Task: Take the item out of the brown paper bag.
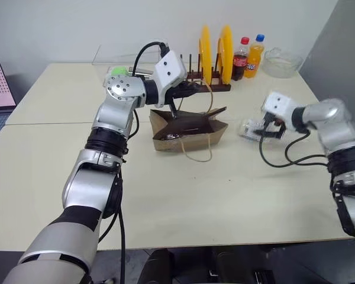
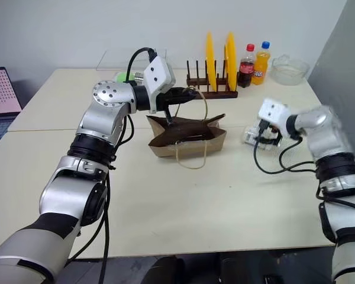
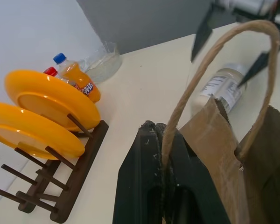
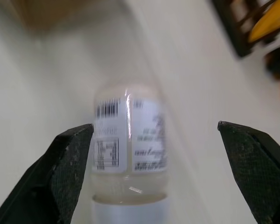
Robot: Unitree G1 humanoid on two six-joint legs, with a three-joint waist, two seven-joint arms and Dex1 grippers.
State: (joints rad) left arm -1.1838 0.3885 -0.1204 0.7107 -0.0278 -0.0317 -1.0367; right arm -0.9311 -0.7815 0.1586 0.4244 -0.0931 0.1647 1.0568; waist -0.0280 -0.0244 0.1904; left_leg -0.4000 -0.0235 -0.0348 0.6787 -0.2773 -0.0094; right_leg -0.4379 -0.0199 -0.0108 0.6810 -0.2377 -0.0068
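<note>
Counting: one brown paper bag [image 1: 189,131], one item [image 4: 128,142], two yellow plates [image 1: 216,53], two soda bottles [image 1: 248,57], one glass bowl [image 1: 282,61].
Item: lying on its side on the table [image 1: 183,201] just to the right of the bag, outside it, close beside it.
Left end effector [image 3: 165,186]: clenched on the bag's cord handle [image 3: 214,60].
Right end effector [image 4: 154,154]: released, fingers wide either side of the item, not touching.
Right wrist view: reveals label print and barcode.
Left wrist view: reveals the handle pinched.

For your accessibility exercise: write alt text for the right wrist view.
The right pincer stands open, its two black fingers on either side of a small whitish jar lying on the pale table. A dark rack corner sits beyond.
</note>
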